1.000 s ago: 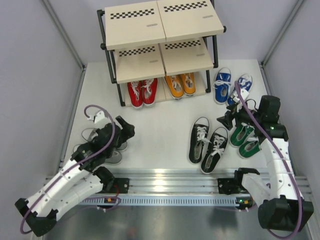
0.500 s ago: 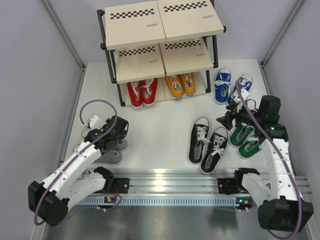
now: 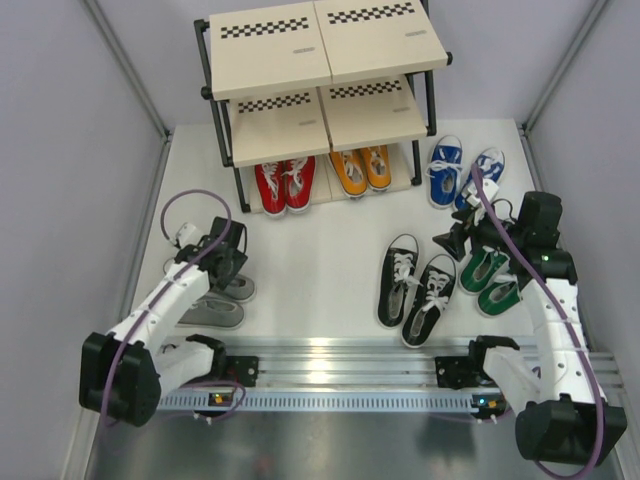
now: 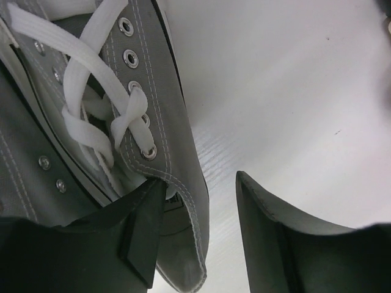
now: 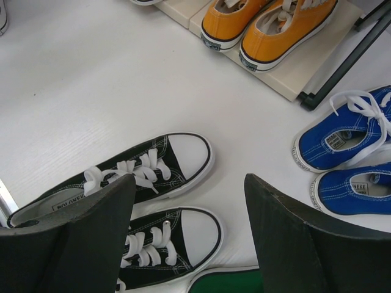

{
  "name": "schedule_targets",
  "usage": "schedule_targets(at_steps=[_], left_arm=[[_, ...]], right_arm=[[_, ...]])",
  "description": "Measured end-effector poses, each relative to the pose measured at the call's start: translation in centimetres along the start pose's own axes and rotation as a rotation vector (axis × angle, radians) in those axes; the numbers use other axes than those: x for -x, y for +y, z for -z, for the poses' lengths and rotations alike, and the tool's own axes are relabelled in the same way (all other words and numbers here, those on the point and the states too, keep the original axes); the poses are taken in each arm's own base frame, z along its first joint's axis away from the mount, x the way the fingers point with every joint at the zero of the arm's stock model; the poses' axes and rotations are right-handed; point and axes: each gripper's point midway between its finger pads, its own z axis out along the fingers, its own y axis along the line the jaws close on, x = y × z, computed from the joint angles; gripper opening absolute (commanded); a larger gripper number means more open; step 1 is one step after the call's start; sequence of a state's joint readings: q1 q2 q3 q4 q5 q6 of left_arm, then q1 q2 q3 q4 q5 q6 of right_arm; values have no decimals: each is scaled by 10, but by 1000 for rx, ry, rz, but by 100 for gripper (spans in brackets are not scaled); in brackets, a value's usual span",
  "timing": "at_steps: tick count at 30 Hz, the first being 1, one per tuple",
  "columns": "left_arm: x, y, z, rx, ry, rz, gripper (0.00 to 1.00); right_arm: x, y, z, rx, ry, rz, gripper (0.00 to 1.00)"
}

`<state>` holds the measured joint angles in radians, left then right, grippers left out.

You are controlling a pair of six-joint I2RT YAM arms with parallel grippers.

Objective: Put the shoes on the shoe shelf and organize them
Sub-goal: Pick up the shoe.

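- Left gripper hangs spread over a grey shoe at the table's left side. One finger appears to sit in the shoe's mouth and the other stands clear above bare table, with the shoe's side wall between them. Nothing is pinched yet.
- Compared with a second ago, the left arm has drawn its elbow in toward the rail and turned the wrist over the grey pair. This is judged the line-up for a grasp on the shoe's collar.
- Right gripper is wide apart and empty above the green shoes, looking toward the black pair. It sits where it did a second ago.
- Shoe shelf stands at the far edge. Red shoes and orange shoes are on its lowest board, and both upper tiers are bare.
- Blue shoes lie beside the shelf's right leg. Grey, black, green and blue pairs are not yet shelved, so the job looks about a third done.
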<state>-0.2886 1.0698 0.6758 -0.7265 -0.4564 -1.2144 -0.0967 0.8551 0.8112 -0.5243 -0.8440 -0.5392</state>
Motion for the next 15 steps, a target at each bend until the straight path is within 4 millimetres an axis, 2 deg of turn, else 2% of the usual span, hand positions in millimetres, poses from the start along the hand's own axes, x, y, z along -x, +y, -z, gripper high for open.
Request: schedule_targets(at_steps=[5,7,8,10,15], left_arm=[[-10,4,-16,26,31,-37,48],[-17,7,-22,36,44,-49,40],[-19,9,-25,38,48,-57,32],[-22,10,-27,28,55,-73,2],[-26,-8,-17,-109,91,-159,0]], right_arm=[[0,0,0,3,-2,0,72],[0,0,0,3,-2,0,72],[0,0,0,2,-2,0,72],[1,0,0,1,-3,0,72],[1,1,1,4,-6,1,72]])
